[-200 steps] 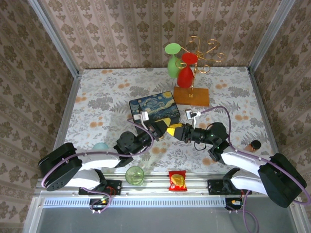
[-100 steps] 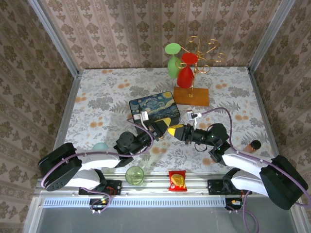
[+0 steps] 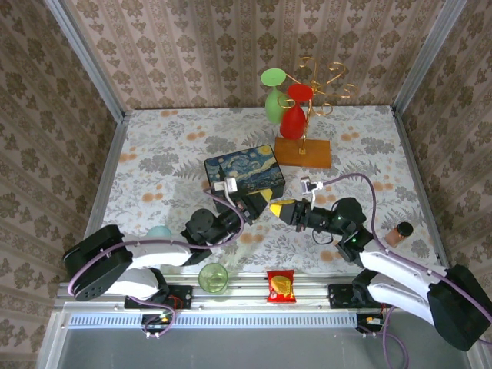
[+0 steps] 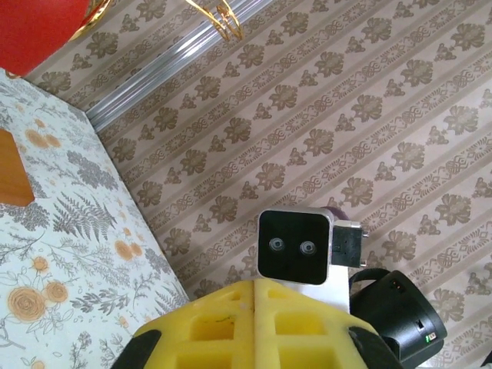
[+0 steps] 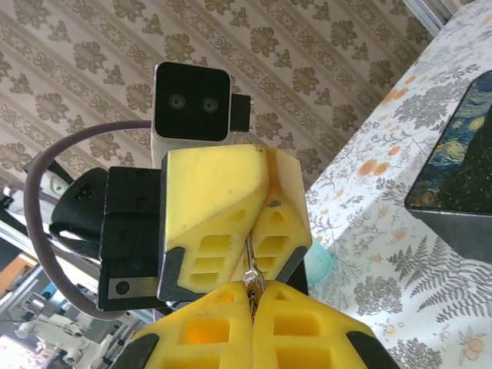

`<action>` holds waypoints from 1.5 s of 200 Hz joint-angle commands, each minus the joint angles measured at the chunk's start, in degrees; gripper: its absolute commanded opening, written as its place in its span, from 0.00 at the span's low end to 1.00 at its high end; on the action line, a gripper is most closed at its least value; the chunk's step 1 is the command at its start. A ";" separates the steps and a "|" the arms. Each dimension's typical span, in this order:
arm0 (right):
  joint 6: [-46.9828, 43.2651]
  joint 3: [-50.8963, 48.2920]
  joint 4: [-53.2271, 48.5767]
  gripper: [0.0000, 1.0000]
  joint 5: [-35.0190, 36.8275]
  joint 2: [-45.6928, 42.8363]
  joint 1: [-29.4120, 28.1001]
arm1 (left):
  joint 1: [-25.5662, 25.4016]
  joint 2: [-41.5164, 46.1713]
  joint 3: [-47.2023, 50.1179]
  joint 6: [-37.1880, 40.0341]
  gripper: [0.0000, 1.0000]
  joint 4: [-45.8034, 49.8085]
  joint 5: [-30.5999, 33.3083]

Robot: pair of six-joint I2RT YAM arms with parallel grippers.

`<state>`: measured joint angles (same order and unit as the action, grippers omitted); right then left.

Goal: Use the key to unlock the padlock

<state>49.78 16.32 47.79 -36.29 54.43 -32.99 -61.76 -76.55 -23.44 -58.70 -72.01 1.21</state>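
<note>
The left gripper point(image 3: 260, 201) and right gripper point(image 3: 277, 207) meet tip to tip above the flowered table point(image 3: 154, 154), just in front of the box point(image 3: 244, 173) painted with a starry night. In the right wrist view, the right claw's yellow fingers point(image 5: 207, 332) are clenched on a thin silver metal piece point(image 5: 250, 278), which runs up to the left claw's fingers point(image 5: 219, 207); these are pressed together. Whether that piece belongs to the padlock or the key cannot be told. The print on the red snack packet point(image 3: 280, 286) at the near rail is too small to read.
</note>
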 commanded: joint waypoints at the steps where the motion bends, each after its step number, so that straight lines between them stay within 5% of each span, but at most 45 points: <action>1: -5.02 0.41 -9.75 0.00 -0.28 -4.41 0.75 | 0.91 1.64 1.70 1.10 0.22 1.15 5.18; 26: -11.88 3.74 -27.75 0.00 0.70 -7.34 2.47 | 1.03 7.24 0.64 2.95 0.59 14.08 6.64; 54: -17.03 5.92 -39.64 0.00 1.56 -6.05 5.40 | 0.94 14.55 -3.69 7.97 0.62 38.07 10.37; 66: -18.47 7.04 -43.46 0.00 4.04 -4.57 5.89 | 1.36 15.81 -7.92 8.50 0.72 53.98 12.99; 83: -20.00 9.07 -49.39 0.00 10.25 -1.95 6.10 | 4.46 13.86 -10.13 10.45 0.78 61.88 8.02; 154: -15.77 2.49 -42.15 0.00 14.30 -3.41 6.19 | 6.32 -0.99 -11.58 11.92 0.77 61.39 5.18; 218: -15.84 -0.31 -41.31 0.00 13.54 -5.78 6.20 | 8.41 -14.01 -11.58 13.07 0.79 47.77 4.37; 300: -16.53 -1.11 -40.77 0.00 13.42 -5.31 6.27 | 8.05 -19.60 -14.45 11.63 0.56 47.65 4.09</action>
<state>33.36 15.66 5.87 -23.70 49.45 -26.98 -53.58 -95.72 -38.15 -46.30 -22.79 5.15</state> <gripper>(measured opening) 0.063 0.575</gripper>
